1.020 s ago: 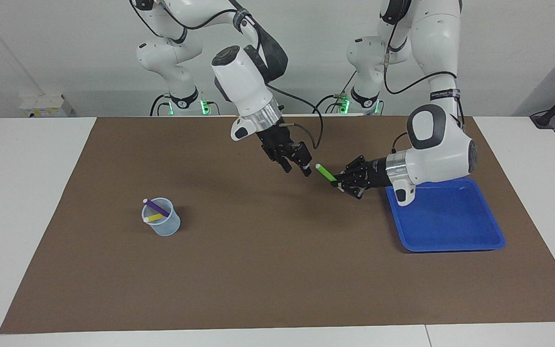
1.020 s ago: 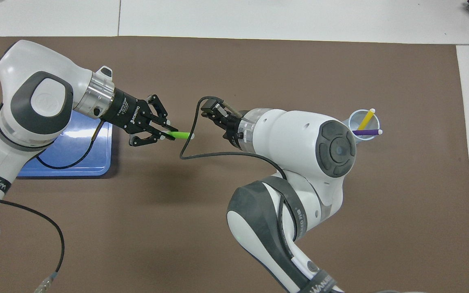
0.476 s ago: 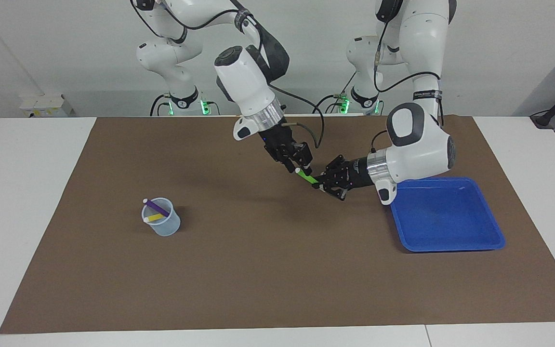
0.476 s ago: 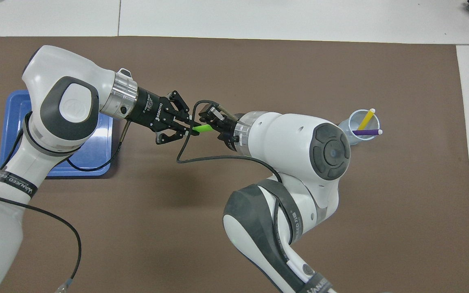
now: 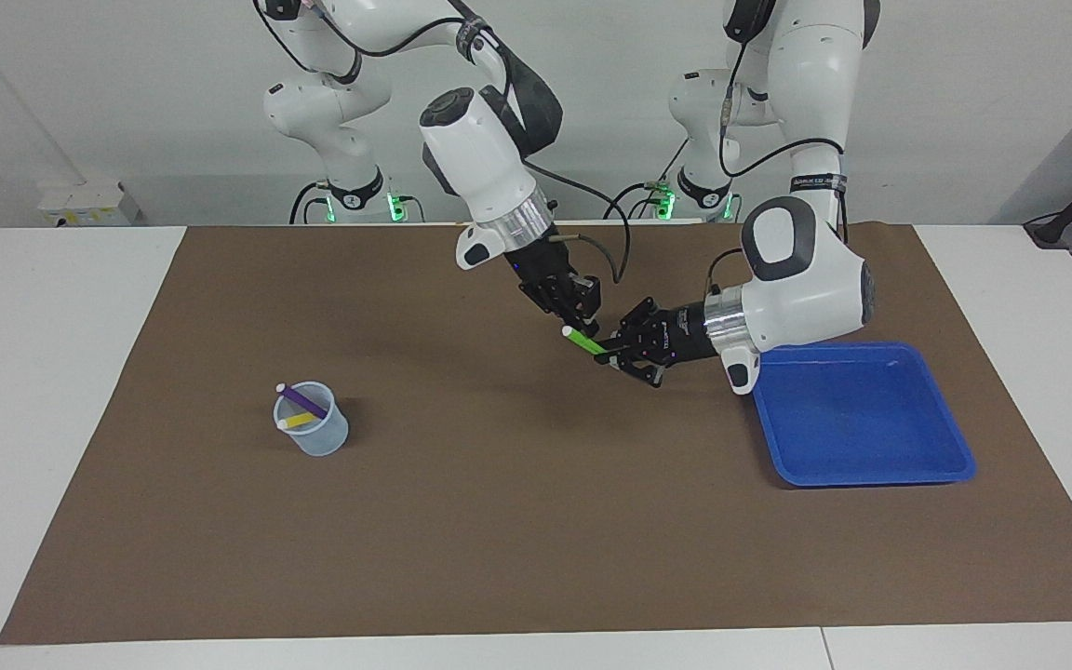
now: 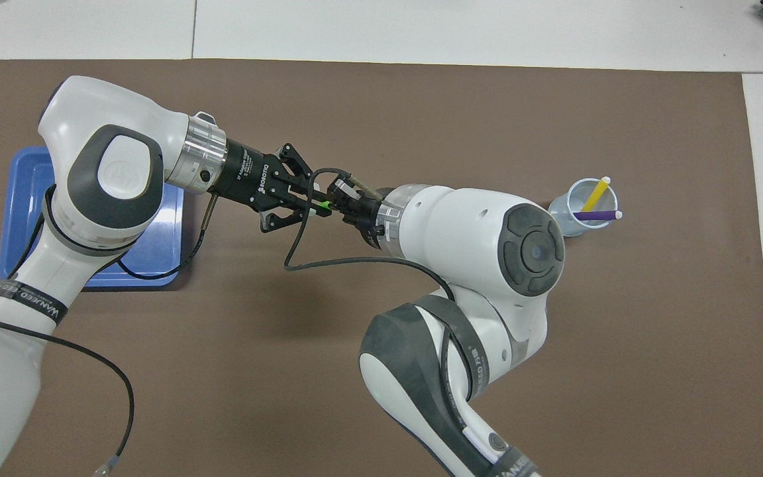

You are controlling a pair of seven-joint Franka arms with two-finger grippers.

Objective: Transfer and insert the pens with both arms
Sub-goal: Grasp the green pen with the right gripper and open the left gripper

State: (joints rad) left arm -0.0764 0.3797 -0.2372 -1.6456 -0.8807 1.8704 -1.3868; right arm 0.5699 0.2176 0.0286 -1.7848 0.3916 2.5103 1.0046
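The bright green pen (image 5: 584,341) hangs in the air over the middle of the brown mat, seen from overhead as a short green stretch (image 6: 321,209). My left gripper (image 5: 607,353) (image 6: 310,208), reaching in at a downward slant from the tray's end, is shut on its lower end. My right gripper (image 5: 584,326) comes down onto the end with the whitish cap, its fingers drawn in around the pen; overhead, its own wrist mostly hides it. The purple pen (image 5: 302,402) (image 6: 593,215) and the yellow pen (image 5: 298,421) (image 6: 595,194) lean in a pale cup (image 5: 316,437) (image 6: 570,218).
A blue tray (image 5: 871,428) (image 6: 20,218) lies on the mat toward the left arm's end, with nothing in it. The cup stands toward the right arm's end. A black cable loops from the right wrist close to the two grippers.
The left gripper carried the green pen away from the tray toward the right gripper. The right gripper, open a second ago, came onto the pen's cap end and drew its fingers in.
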